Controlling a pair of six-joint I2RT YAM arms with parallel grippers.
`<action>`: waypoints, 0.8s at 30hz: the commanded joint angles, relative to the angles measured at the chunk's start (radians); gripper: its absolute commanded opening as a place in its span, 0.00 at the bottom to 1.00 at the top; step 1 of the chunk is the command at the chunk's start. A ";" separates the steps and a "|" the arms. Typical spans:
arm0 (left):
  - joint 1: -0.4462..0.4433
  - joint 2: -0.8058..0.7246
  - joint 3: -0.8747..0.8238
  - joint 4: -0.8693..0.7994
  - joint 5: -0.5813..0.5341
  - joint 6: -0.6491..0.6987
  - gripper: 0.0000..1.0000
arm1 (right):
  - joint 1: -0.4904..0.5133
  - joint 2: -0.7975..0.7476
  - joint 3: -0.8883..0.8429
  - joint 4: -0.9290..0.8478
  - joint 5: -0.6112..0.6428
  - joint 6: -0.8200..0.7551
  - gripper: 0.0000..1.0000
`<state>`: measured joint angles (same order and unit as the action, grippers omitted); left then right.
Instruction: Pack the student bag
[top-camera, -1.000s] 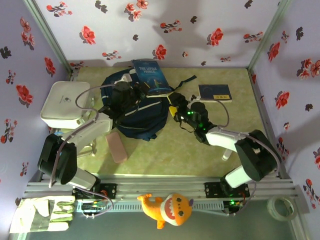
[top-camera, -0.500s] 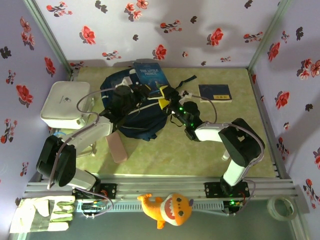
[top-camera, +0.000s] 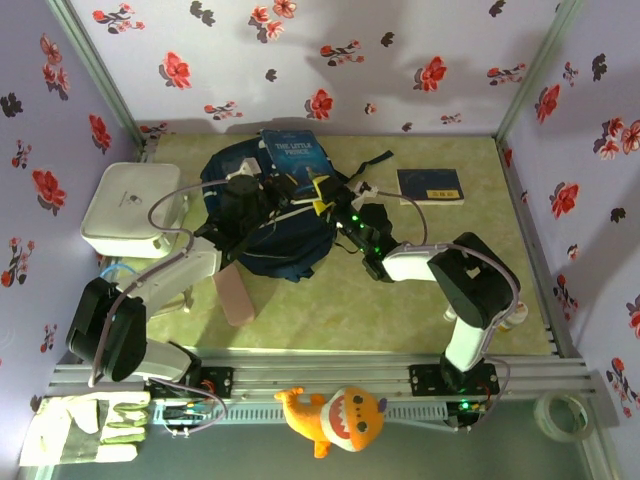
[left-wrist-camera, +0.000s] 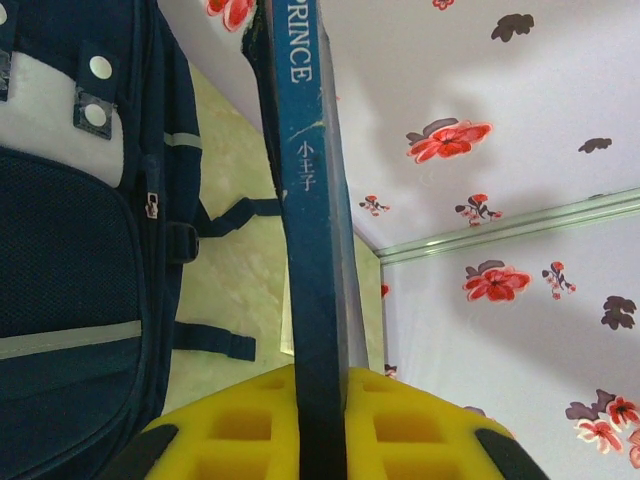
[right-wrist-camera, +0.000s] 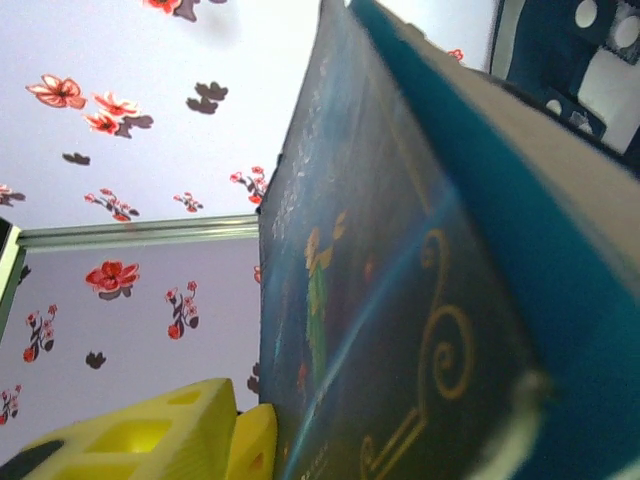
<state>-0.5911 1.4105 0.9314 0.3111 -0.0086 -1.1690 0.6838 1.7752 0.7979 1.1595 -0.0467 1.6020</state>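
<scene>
- The left tool (left-wrist-camera: 320, 410) is holding the blue book (left-wrist-camera: 312, 200) by its lower edge. Its yellow fingers (left-wrist-camera: 420, 425) are pressing narrowly on both sides of the spine. The long axis of the book is running straight away from this tool, toward the top of the left wrist view.
- In that view the student bag (left-wrist-camera: 70, 250) is lying just left of the book, with its mesh pocket facing the camera. In the top view the bag (top-camera: 285, 240) is resting a little left of the centre of the tabletop (top-camera: 340, 310), and the book is standing over its upper end.
- In my judgement, the coming move is depending on the right tool gripping the book before the left one lets go. The arms are covering the mouth of the bag, so I cannot tell how far it is open.
- The right tool (top-camera: 322, 200) is reaching in from the right side. One yellow finger (right-wrist-camera: 150, 440) is sitting just beside the front cover, but I cannot tell whether this tool is clamping the book or only standing near it.
- Both tools are near the bag, but the left one is carrying the book.
- A dark strap (top-camera: 375, 158) is trailing at the upper right of the bag and may catch.
- The white rounded box (top-camera: 128, 210), the pink case (top-camera: 233, 295) and the second dark book (top-camera: 430, 186) are lying apart from this path.
</scene>
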 joint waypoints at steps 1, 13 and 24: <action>-0.006 -0.015 0.005 0.013 -0.015 0.037 0.00 | 0.005 0.016 0.021 0.079 0.034 -0.034 0.46; 0.000 -0.026 0.053 -0.254 0.015 0.313 0.77 | 0.000 -0.104 -0.060 -0.092 0.080 -0.201 0.12; 0.003 0.025 0.202 -0.674 -0.006 0.937 1.00 | -0.053 -0.423 -0.159 -0.565 0.180 -0.465 0.10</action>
<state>-0.5907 1.4132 1.0744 -0.2127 0.0002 -0.4831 0.6483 1.4448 0.6483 0.6910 0.0589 1.2545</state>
